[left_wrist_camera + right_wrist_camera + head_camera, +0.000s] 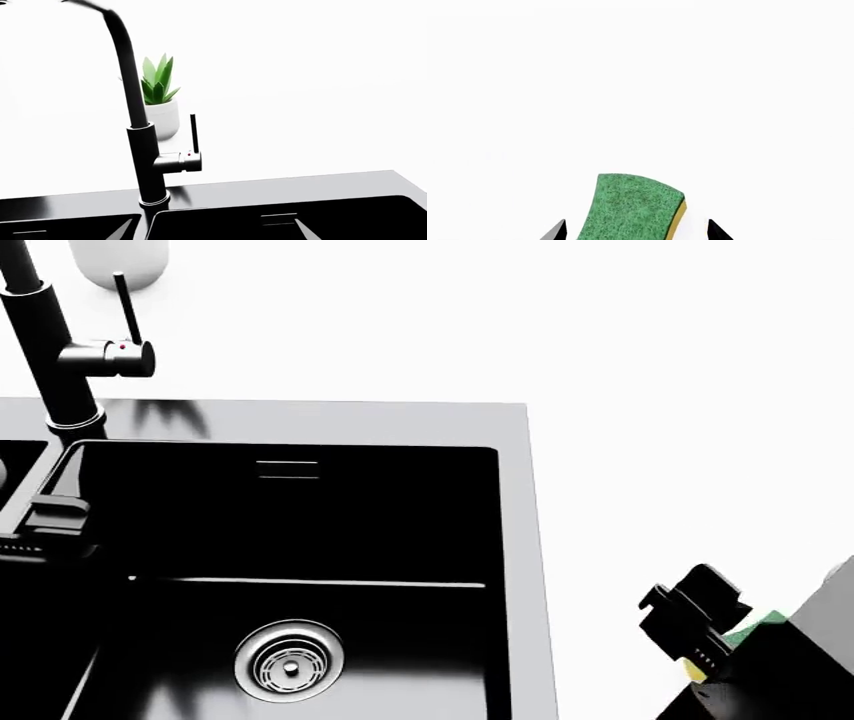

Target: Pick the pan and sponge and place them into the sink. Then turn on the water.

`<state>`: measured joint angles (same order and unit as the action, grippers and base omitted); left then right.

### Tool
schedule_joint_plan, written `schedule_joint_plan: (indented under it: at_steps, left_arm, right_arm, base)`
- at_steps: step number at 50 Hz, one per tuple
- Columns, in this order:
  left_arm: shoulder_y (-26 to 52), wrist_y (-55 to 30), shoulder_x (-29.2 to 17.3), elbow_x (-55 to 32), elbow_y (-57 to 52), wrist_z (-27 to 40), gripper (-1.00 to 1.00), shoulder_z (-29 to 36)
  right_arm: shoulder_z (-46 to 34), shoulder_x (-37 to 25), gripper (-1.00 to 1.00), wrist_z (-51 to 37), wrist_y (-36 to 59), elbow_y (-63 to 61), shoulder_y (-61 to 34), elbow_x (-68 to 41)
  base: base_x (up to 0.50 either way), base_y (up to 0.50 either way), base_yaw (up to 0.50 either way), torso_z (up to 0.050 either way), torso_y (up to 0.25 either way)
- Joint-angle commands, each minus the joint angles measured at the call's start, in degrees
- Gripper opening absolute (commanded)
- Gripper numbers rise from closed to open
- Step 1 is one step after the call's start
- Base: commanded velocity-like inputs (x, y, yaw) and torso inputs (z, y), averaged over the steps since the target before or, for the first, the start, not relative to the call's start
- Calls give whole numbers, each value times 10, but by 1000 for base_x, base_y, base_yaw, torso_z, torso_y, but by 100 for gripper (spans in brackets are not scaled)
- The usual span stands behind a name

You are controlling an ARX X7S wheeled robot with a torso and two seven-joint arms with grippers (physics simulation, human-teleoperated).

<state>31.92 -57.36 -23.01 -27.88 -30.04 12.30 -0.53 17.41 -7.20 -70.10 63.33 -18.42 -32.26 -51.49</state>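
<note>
Sponge (630, 207) lay green face up on white desk (640, 90), between right gripper (636, 231) fingers (558, 232), which stood wide apart, touching neither side. Left gripper (40, 525) hovered over sink (518, 540) at bowl's edge, faucet (143, 150) and potted plant (159, 95) ahead of it; its finger spread could not be told.

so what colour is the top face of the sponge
Green, over a yellow body; the sponge shows best in the right wrist view.
</note>
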Motion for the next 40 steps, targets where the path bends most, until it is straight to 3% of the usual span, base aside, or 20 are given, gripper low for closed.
schedule_joint_plan:
  at_steps: [1,3,8,39,40]
  left_arm:
    - [-1,1,-2,-3,0,0,100,0]
    - [-9,12,-3,-1,6,-4,100,-1]
    - [-11,11,-5,-4,5,-4,100,-5]
    - [-16,25,-4,-4,18,-3,100,1]
    - [-15,26,-2,-3,18,-1,100,4]
  right_arm:
    - [-10,-1,100,23,-48,75,-19,27]
    - [-13,2,100,46,-84,142,-29,49]
    - [-27,-2,100,55,-91,167,-40,58]
    - [-38,8,100,58,-146,228,-3,82]
    - [-37,9,-100,59,-142,226,-5,77]
  base:
    - [0,0,0,0,0]
    - [0,0,0,0,0]
    - [0,0,0,0,0]
    - [0,0,0,0,0]
    - [11,-3,0,0,0]
